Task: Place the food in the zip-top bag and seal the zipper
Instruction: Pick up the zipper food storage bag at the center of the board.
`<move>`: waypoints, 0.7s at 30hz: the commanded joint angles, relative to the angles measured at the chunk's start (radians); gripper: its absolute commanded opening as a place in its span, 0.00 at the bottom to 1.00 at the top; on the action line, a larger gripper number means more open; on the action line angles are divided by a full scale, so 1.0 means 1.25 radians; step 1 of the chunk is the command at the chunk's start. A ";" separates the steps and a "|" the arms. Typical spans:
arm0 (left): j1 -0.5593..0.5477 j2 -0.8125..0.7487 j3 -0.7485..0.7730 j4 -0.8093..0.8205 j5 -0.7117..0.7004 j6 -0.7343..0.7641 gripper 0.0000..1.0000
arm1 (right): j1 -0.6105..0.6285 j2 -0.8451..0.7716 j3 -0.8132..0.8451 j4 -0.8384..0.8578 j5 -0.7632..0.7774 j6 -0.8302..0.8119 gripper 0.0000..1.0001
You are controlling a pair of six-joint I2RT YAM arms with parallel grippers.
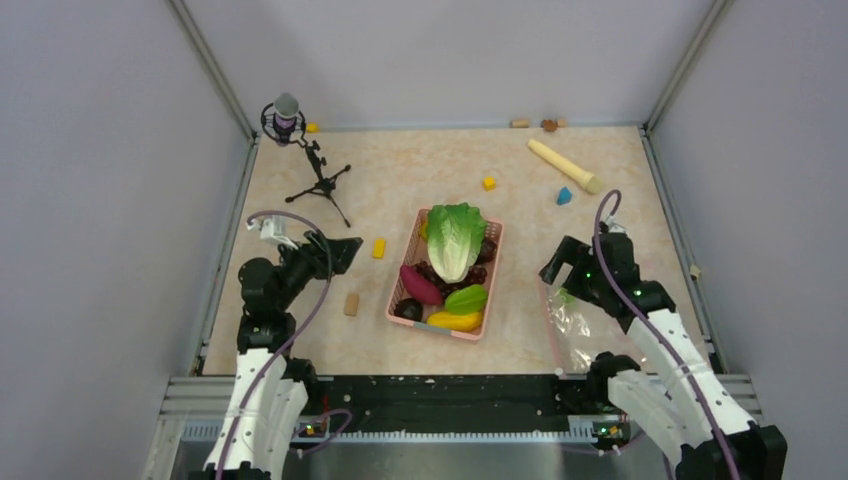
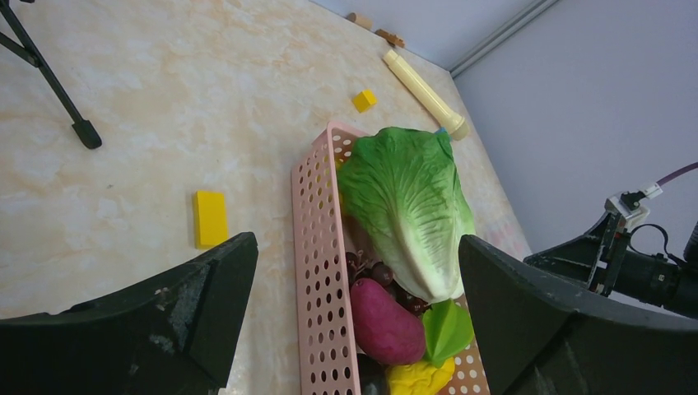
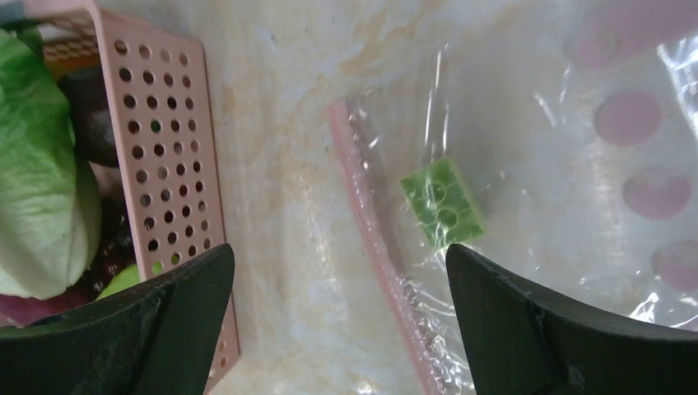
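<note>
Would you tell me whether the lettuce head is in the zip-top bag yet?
Not yet: the lettuce head lies in the pink basket, while the zip-top bag lies separately beside it.

On your marbled table [image 1: 440, 170] you have a pink basket [image 1: 402, 265] at centre, a clear zip-top bag [image 1: 575, 322] near right, a microphone tripod [image 1: 322, 183] far left, a beige rolling pin [image 1: 565, 165] far right, and a yellow block [image 1: 379, 247] just left of the basket.

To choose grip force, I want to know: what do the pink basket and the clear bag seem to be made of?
Pink basket: probably rigid moulded plastic, matt; even round holes pierce its wall. Clear bag: likely thin glossy plastic film; it wrinkles, glints and shows the table through.
</note>
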 commanded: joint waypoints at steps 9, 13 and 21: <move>0.002 0.030 -0.010 0.075 0.012 -0.013 0.97 | 0.389 0.292 0.031 -0.154 0.333 0.274 0.97; 0.002 0.020 -0.007 0.060 -0.004 -0.009 0.97 | 0.400 0.375 0.030 -0.125 0.344 0.293 0.89; 0.002 0.012 -0.007 0.051 -0.024 -0.007 0.97 | 0.401 0.409 0.008 -0.084 0.366 0.310 0.80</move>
